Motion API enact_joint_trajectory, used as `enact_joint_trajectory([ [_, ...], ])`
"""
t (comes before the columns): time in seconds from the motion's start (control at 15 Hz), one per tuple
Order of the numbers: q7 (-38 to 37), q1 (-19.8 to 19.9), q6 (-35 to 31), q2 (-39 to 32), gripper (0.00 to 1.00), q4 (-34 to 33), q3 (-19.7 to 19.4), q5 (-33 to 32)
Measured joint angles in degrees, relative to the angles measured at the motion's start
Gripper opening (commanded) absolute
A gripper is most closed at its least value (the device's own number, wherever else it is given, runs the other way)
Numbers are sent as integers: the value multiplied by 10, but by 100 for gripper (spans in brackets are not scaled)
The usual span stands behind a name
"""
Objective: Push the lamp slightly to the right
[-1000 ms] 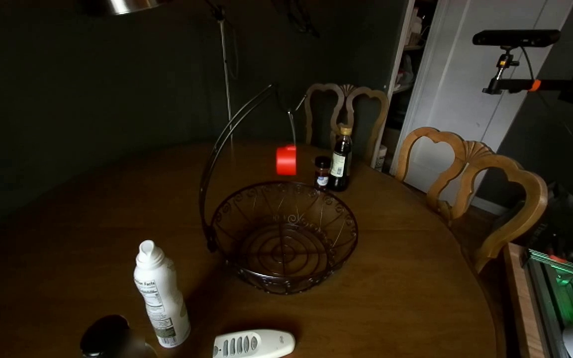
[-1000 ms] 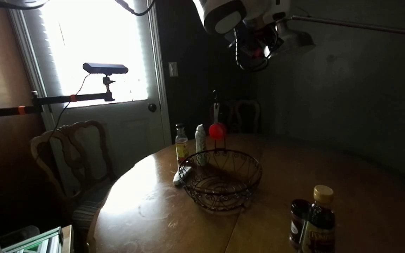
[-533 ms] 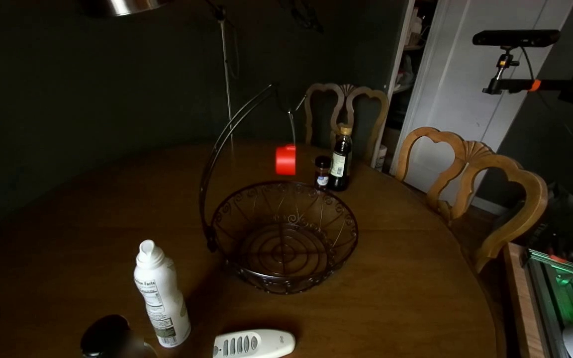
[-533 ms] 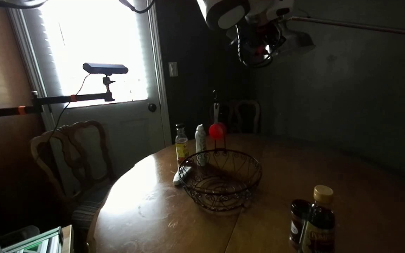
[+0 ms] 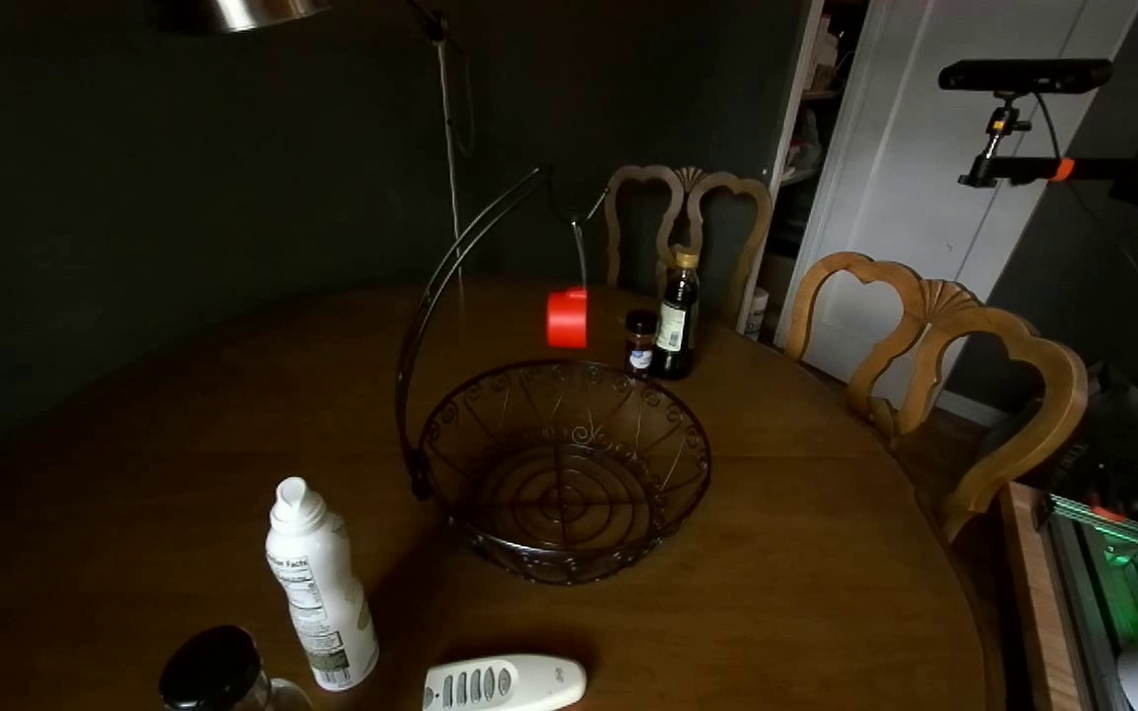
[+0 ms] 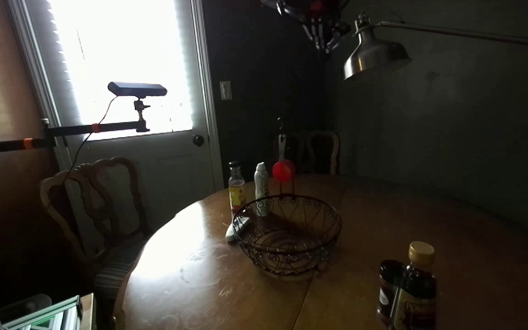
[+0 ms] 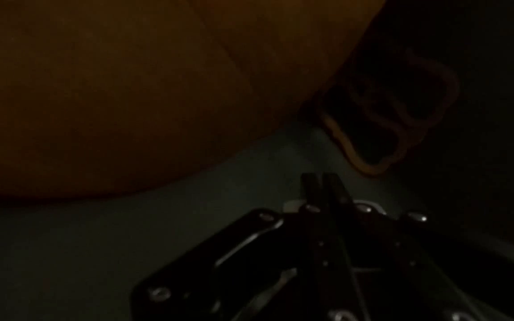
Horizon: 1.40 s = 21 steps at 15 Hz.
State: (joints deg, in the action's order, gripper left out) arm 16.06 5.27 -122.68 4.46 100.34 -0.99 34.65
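Observation:
The lamp is a silvery-grey metal shade. In an exterior view the lamp (image 6: 376, 56) hangs at the upper right on a long thin arm, its opening facing down. In an exterior view only the lower rim of the lamp (image 5: 268, 12) shows at the top edge. My gripper (image 6: 322, 48) points down at the top of an exterior view, left of the shade in the picture, with a gap between them. In the dark wrist view the gripper's (image 7: 320, 176) fingertips are nearly together with nothing seen between them. The lamp is not recognisable there.
A dark wire basket (image 5: 564, 568) with an arched handle stands on the round table (image 5: 806, 583); a red cup (image 5: 567, 318) hangs from the handle. A white bottle (image 5: 322, 592), remote (image 5: 510, 681), dark bottle (image 5: 676, 321) and jar (image 5: 640, 341) stand or lie around it.
In an exterior view the arm and gripper have moved up and slightly left; the arm's white links have left the picture. The lamp shade, earlier partly covered, now shows in full.

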Motion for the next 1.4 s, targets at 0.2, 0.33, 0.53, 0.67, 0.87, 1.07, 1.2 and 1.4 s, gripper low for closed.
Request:
enact_joint_trajectory([
  [0.2, 12, 3, 148, 60, 62, 22, -18, -21],
  [0.33, 24, 2, 224, 79, 78, 29, -33, -55],
  [0.53, 48, 2, 271, 83, 99, 50, -47, -137],
  [0.67, 70, 1, 272, 77, 100, 74, -48, -193],
  [0.87, 90, -7, 238, 71, 100, 119, -38, -276],
  [1.07, 90, -19, 176, 72, 100, 159, -23, -325],
  [1.2, 90, -21, 173, 73, 100, 162, -21, -330],
  [1.4, 90, -21, 173, 77, 100, 162, -21, -331],
])
